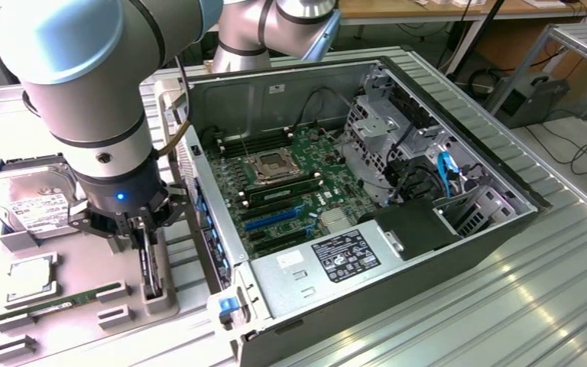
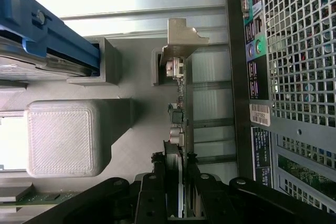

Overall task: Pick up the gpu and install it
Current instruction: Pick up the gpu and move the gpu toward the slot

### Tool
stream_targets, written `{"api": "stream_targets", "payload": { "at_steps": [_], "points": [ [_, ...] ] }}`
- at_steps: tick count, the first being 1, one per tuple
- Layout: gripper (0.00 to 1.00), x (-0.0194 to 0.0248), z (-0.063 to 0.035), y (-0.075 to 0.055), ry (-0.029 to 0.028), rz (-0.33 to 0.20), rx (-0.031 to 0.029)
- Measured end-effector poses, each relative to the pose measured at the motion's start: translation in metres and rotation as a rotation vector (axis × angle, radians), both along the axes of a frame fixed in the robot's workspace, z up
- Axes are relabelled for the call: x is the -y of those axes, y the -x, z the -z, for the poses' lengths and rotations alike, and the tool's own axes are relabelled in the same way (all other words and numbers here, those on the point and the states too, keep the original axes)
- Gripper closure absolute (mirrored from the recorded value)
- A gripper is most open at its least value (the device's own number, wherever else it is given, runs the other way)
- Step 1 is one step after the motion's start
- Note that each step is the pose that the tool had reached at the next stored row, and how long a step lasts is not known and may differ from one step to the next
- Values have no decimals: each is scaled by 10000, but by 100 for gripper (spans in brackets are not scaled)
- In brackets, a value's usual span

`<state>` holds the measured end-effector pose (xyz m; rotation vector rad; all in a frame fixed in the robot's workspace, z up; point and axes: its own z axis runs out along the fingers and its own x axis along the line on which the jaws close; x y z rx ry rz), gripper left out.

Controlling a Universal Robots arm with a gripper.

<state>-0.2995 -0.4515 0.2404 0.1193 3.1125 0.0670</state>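
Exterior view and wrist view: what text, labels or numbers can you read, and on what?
Hard drive, white label: print too small to read.
Power supply, black label: white print, too blurred.
Computer case, rear stickers: barcode and print, unreadable.
Graphics card: no print seen.
Nothing can be quoted.

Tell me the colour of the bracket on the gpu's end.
Silver-grey; the bracket of the gpu shows best in the wrist view.

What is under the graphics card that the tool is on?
A grey slotted holder: the graphics card stands on edge in it, with the tool closed on its top edge. The card's bottom edge is hidden in the slot.
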Motion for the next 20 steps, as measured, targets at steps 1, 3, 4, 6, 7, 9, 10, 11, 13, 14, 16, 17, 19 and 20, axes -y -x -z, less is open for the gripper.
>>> {"api": "stream_targets", "payload": {
  "at_steps": [1,3,4,6,7,9,10,11,13,14,16,17,19,20],
  "points": [
    [74,0,0,0,0,0,1],
    [74,0,-7,0,0,0,2],
    [74,0,-15,0,2,0,0],
    [74,0,-28,0,1,0,1],
    [74,-1,-33,0,0,0,1],
    [74,-1,-42,0,0,0,1],
    [74,-2,-46,0,0,0,1],
    [74,-3,-49,0,0,0,2],
    [74,-6,-57,0,0,1,2],
    [74,-8,-62,0,1,1,1],
    [74,-10,-72,0,2,0,0],
    [74,-12,-78,0,2,0,0],
    [74,-12,-91,0,2,0,1],
    [74,-12,-98,0,3,0,-1]
  ]
}}
